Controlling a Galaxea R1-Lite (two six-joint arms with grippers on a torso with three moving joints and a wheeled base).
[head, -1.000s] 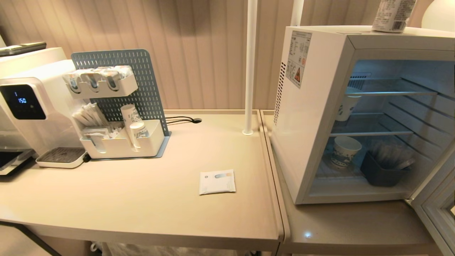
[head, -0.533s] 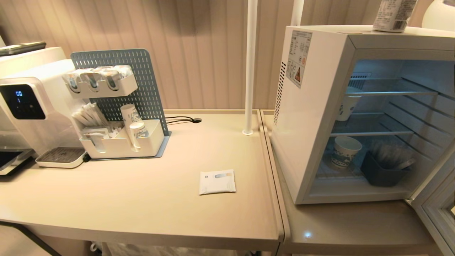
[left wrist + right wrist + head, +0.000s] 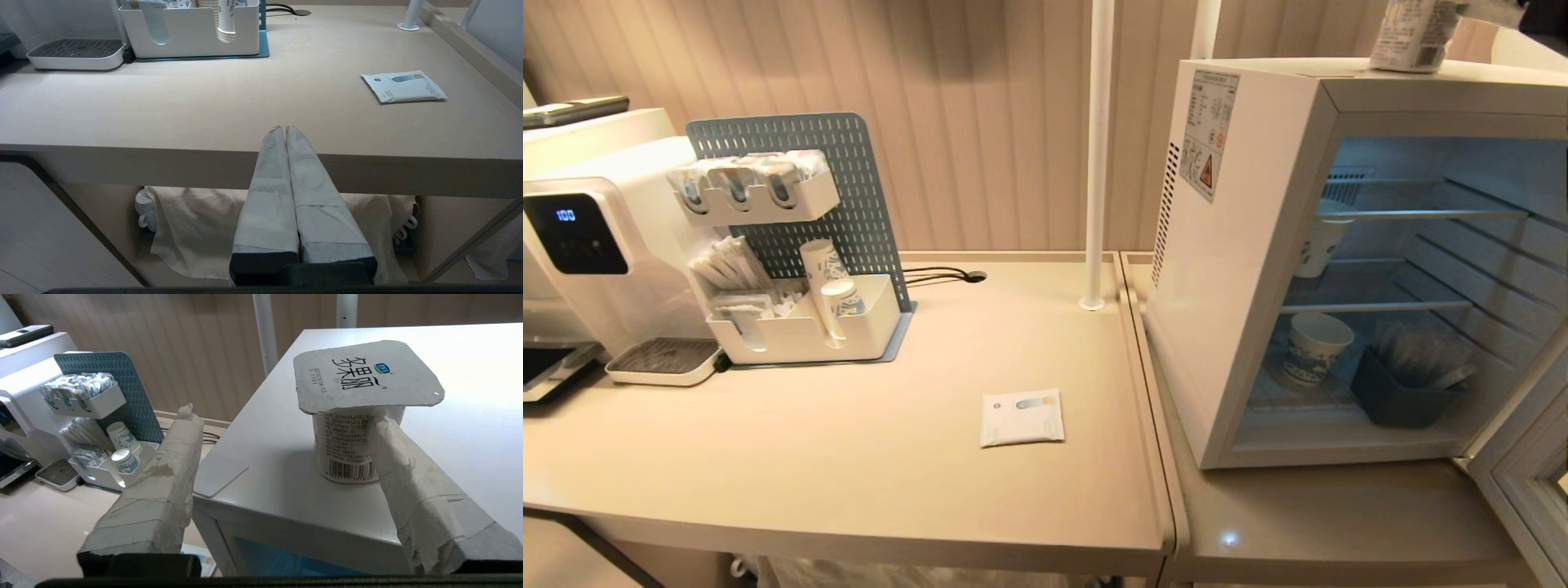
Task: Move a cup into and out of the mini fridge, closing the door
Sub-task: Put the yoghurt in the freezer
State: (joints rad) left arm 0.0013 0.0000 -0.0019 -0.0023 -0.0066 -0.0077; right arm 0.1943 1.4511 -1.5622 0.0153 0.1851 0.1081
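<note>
Right gripper [image 3: 282, 412] stands open around the sealed cup [image 3: 355, 416] atop the fridge [image 3: 1250, 269], one finger beside it for grasping; left gripper [image 3: 284, 130] parked shut at the bench's front edge

1. The door [image 3: 1523, 482] of the mini fridge [image 3: 1258, 245] runs off the right edge in the head view, so only a corner shows.
2. The yogurt cup [image 3: 1413, 37] on top is cropped by the top edge.
3. One right gripper finger [image 3: 392, 441] covers part of the cup's label.
4. The warning sticker [image 3: 1209, 135] text is too small to read.
</note>
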